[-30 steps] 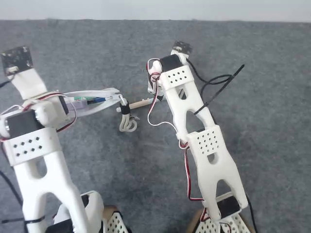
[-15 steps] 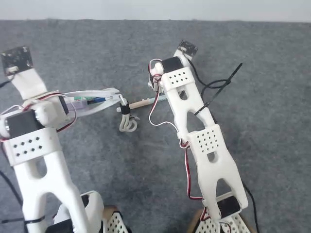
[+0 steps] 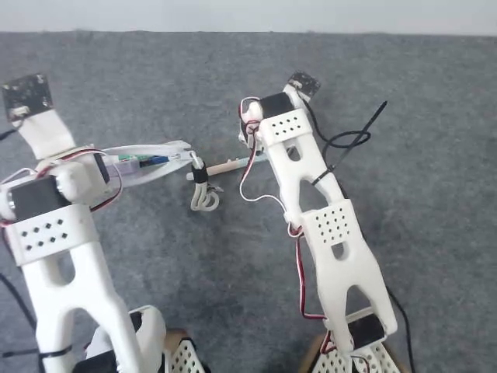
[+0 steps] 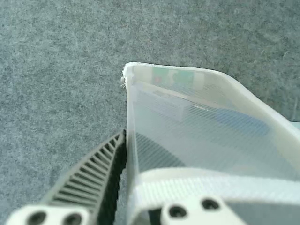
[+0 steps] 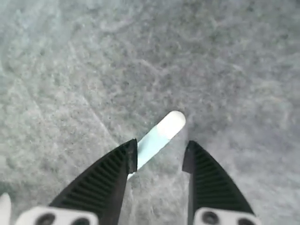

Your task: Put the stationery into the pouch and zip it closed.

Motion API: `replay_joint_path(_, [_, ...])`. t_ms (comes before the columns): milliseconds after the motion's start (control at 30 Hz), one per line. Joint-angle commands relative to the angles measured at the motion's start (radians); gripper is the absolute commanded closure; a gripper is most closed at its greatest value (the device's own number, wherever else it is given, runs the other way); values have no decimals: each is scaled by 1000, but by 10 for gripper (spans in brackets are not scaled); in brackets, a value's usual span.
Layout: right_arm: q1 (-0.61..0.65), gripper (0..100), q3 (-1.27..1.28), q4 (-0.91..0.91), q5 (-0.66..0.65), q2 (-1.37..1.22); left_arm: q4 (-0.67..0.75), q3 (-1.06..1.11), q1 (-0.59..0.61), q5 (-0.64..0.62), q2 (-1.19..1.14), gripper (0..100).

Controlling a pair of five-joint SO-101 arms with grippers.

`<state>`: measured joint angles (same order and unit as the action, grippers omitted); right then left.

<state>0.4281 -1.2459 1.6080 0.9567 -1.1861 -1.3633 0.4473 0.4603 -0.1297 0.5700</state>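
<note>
My left gripper (image 4: 127, 157) is shut on the edge of a translucent white pouch (image 4: 201, 126), which holds green and blue items. In the high view the pouch (image 3: 151, 159) stretches out from the left arm, its mouth end near a black bead and white cord loop (image 3: 203, 194). A peach and light-blue pen lies on the grey felt just beyond the pouch's mouth. My right gripper (image 5: 160, 152) is open and hangs over the pen's far end (image 5: 161, 133), with that end between its fingers (image 5: 123, 166).
Grey felt (image 3: 404, 93) covers the whole table. A black cable (image 3: 349, 140) loops off the right arm. The far and right sides of the felt lie bare. Both arm bases stand at the near edge.
The right arm has shifted slightly to the right over the pen. The left arm and the pouch have stayed still.
</note>
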Motion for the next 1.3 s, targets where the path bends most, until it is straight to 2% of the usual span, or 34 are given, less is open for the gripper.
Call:
replay_joint_path(0, [-48,853,0,-16,12,1,23,-7,-2,12,11,987])
replay_joint_path(333, [-44,864,-6,-53,12,-64,23,-7,-2,12,11,987])
replay_joint_path(500, [-35,991,-6,-44,3,-48,23,-7,-2,12,11,987])
replay_joint_path(800, [-39,993,-170,174,-28,47,23,-7,-2,12,11,987])
replay_joint_path(1267, [-41,993,-158,193,-287,182,26,-7,-2,11,11,987])
